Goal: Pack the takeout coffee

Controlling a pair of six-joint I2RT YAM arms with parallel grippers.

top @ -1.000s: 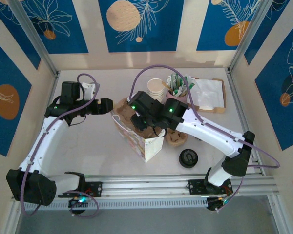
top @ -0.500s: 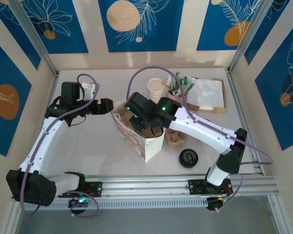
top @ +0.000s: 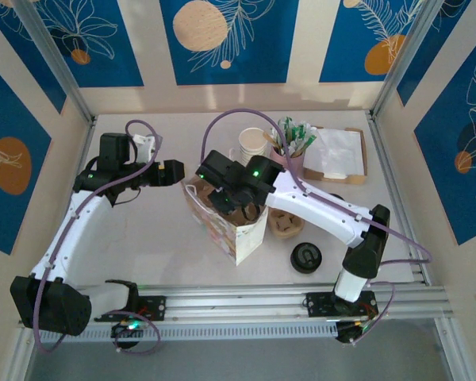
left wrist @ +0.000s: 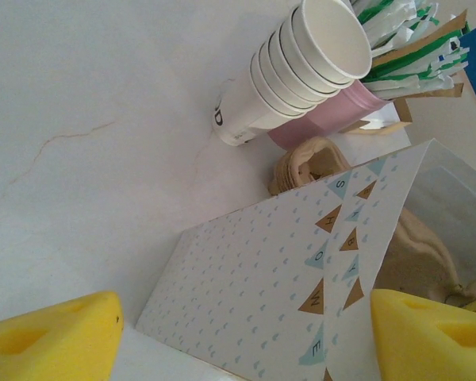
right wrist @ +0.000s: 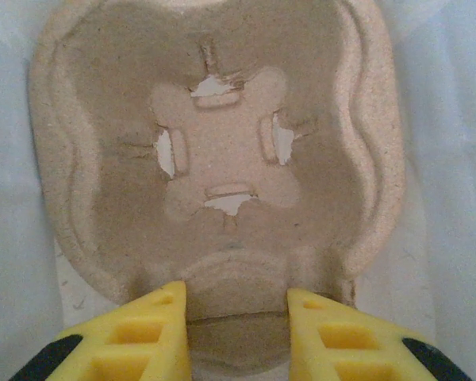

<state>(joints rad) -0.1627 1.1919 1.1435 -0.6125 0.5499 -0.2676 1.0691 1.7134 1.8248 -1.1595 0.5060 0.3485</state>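
At worktop (top: 143, 238) centre, right claw (right wrist: 236, 305) part open above pulp cup carrier (right wrist: 222, 151), which lies inside paper bag (top: 242, 238); left claw (top: 174, 170) spread apart at bag's 10 o'clock, likely ready to steady it.

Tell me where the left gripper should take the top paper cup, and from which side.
Probably the top rim of the cup stack: it stands upright, mouth open, so one finger can drop inside from above. Pinch the wall facing away from the pink stirrer holder, which crowds the other side. The left gripper is open; the right gripper is part open and holds nothing.
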